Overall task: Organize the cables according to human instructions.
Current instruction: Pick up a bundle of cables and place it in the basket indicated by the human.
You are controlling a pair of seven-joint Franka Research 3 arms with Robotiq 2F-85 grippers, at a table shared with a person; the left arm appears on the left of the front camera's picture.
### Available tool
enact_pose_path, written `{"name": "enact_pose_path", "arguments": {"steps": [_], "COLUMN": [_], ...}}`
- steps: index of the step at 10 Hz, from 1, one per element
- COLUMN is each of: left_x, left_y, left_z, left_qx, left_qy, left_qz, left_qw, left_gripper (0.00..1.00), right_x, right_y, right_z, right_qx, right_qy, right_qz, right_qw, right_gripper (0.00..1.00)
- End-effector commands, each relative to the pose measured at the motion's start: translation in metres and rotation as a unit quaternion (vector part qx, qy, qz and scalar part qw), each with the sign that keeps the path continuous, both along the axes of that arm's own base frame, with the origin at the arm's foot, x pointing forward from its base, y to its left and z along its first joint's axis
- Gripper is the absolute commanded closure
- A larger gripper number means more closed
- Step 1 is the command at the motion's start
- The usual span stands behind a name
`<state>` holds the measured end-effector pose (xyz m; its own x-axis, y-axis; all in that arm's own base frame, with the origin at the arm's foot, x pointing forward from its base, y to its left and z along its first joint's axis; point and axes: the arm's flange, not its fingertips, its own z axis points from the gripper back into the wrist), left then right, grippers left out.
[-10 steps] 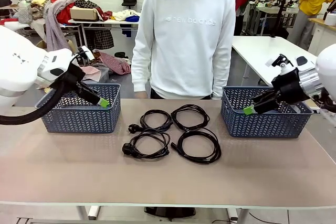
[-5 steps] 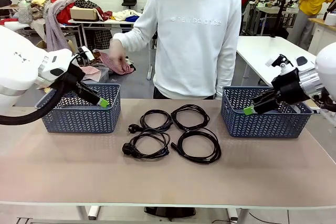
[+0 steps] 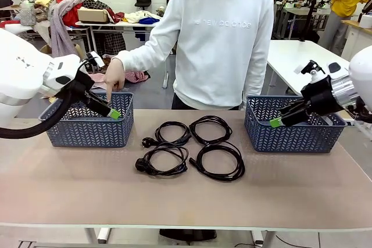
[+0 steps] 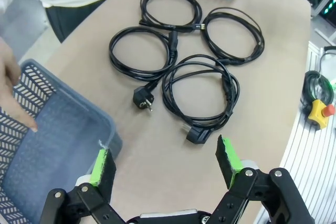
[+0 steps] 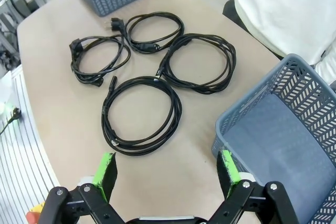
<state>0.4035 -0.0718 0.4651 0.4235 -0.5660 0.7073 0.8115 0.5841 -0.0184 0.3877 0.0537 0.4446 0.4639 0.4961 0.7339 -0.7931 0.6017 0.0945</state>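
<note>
Four cables, thin black rubber cords each wound into a flat round coil of several loops, lie two by two at the centre of the front view on the matte beige table, in the gap between the two baskets. The coils sit close together. The two left ones end in chunky black plugs that point toward the left of the frame. The left basket and the right basket are rectangular blue-grey plastic tubs with a smooth rolled rim and walls pierced in a herringbone pattern. In the wrist views each has a plain solid floor. The left gripper, black with bright green pads, hangs over the near right corner of the left basket, its jaws spread wide with nothing between them. The right gripper hangs at the left end of the right basket, likewise spread wide and holding nothing. A person in a soft white sweatshirt stands behind the table. Their hand, at upper left of centre, has the index finger stretched down to the far rim of the left basket and the other fingers curled in.
</note>
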Motion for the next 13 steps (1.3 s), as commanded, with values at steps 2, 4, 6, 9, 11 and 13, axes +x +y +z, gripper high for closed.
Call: {"name": "enact_pose_path", "arguments": {"steps": [2,4,6,9,11,13], "left_x": [0.004,0.004,0.004,0.004,0.007,0.005], "left_y": [0.002,0.002,0.002,-0.033,-0.081,-0.126], "left_z": [-0.003,-0.003,-0.003,0.006,0.002,-0.011], "left_qx": [-0.008,-0.008,-0.008,0.063,0.114,0.151], "left_qy": [-0.006,-0.006,-0.006,-0.019,-0.027,-0.022], "left_qz": [-0.011,-0.011,-0.011,-0.057,-0.134,-0.208], "left_qw": [1.0,1.0,1.0,0.996,0.984,0.966], "left_gripper": [0.0,0.0,0.0,0.0,0.0,0.0], "right_x": [0.006,0.006,0.006,0.006,0.006,0.006], "right_y": [-0.002,-0.002,-0.002,-0.002,-0.002,-0.002], "right_z": [-0.004,-0.004,-0.004,-0.004,-0.004,-0.004], "right_qx": [0.002,0.002,0.002,0.002,0.002,0.002], "right_qy": [-0.013,-0.013,-0.013,-0.013,-0.013,-0.013], "right_qz": [0.012,0.012,0.012,0.012,0.012,0.012], "right_qw": [1.0,1.0,1.0,1.0,1.0,1.0], "right_gripper": [0.0,0.0,0.0,0.0,0.0,0.0]}}
